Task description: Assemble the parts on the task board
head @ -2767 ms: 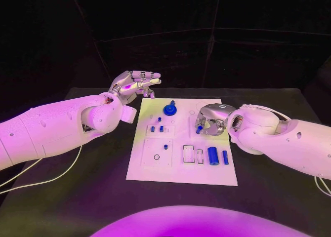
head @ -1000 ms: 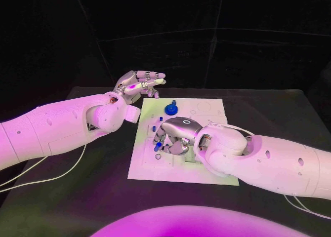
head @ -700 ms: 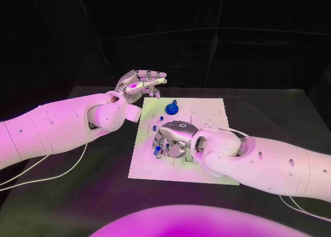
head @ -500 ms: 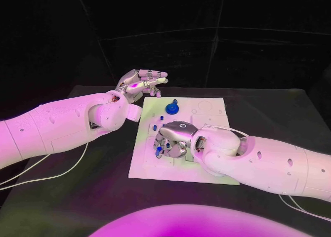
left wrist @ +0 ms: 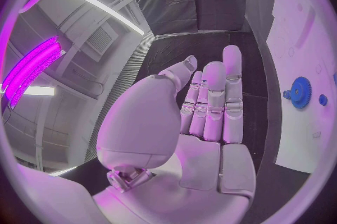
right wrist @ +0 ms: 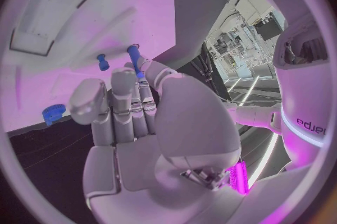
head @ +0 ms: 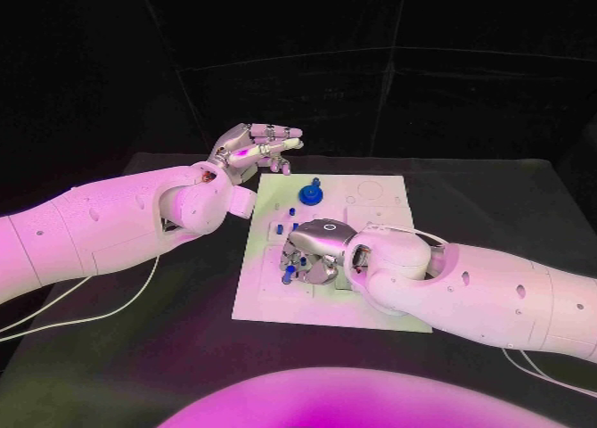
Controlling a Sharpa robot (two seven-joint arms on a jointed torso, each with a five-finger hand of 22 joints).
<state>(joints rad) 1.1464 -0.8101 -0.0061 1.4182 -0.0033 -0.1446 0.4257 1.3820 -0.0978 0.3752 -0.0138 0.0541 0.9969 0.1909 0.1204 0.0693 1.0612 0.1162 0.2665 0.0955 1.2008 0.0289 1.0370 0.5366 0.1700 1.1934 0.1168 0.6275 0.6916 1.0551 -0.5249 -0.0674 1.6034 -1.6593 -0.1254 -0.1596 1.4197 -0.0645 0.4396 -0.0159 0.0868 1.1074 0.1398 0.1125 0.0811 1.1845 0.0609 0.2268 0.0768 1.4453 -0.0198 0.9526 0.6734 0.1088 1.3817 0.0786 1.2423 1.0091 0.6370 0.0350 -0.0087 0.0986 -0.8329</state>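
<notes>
Right robot hand (head: pixel 312 254) has crossed from the task board's (head: pixel 376 314) right side to its left-centre, pinching a blue peg (right wrist: pixel 136 59) above the holes; insertion appears imminent; further off, blue gear (head: pixel 309 193) stands seated; left robot hand (head: pixel 254 149) stays raised, fingers spread, empty.

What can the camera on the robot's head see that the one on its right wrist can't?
Head view alone: the left hand, raised beyond the task board's far left corner with nothing in it, both white arms, and the black table.

Right wrist view alone: the right hand's palm side, with a blue peg at its fingertips, and a rectangular recess in the board.

Both: the right hand over the white task board, a small blue peg standing in it, and the blue gear.
</notes>
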